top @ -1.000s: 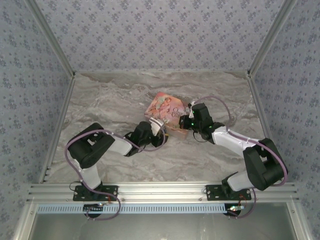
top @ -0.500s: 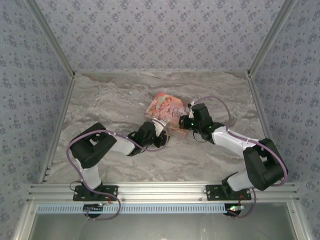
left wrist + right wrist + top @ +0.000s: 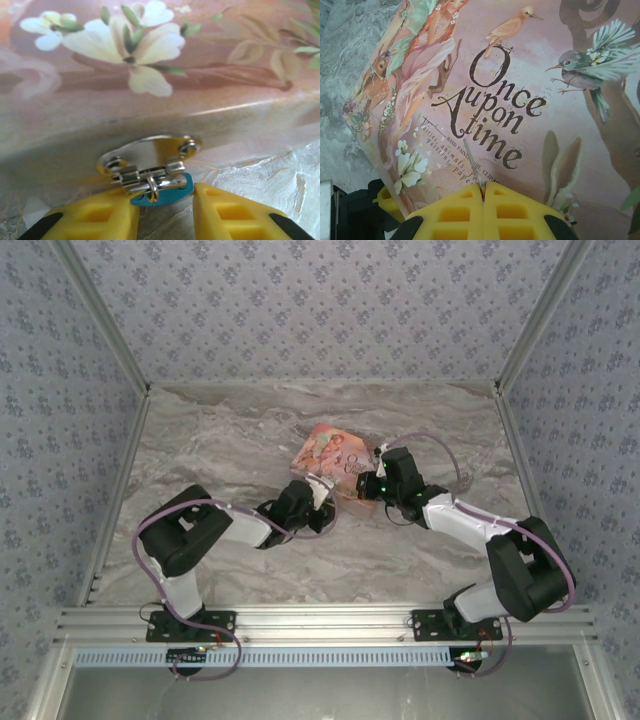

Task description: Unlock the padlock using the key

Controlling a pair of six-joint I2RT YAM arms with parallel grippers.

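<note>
The pink book (image 3: 332, 452) lies on the marbled table (image 3: 220, 440), and the little teal padlock (image 3: 175, 194) hangs from the silver clasp (image 3: 150, 152) on the edge facing the left arm. The left claw (image 3: 166, 212) sits low at that edge, its yellow fingers (image 3: 100, 217) apart with the padlock right between their tips; whether they actually pinch it, I can't tell. The right claw (image 3: 483, 192) hovers over the cover, fingers pressed together on a thin silver key (image 3: 473, 165) that pokes out toward the title.
</note>
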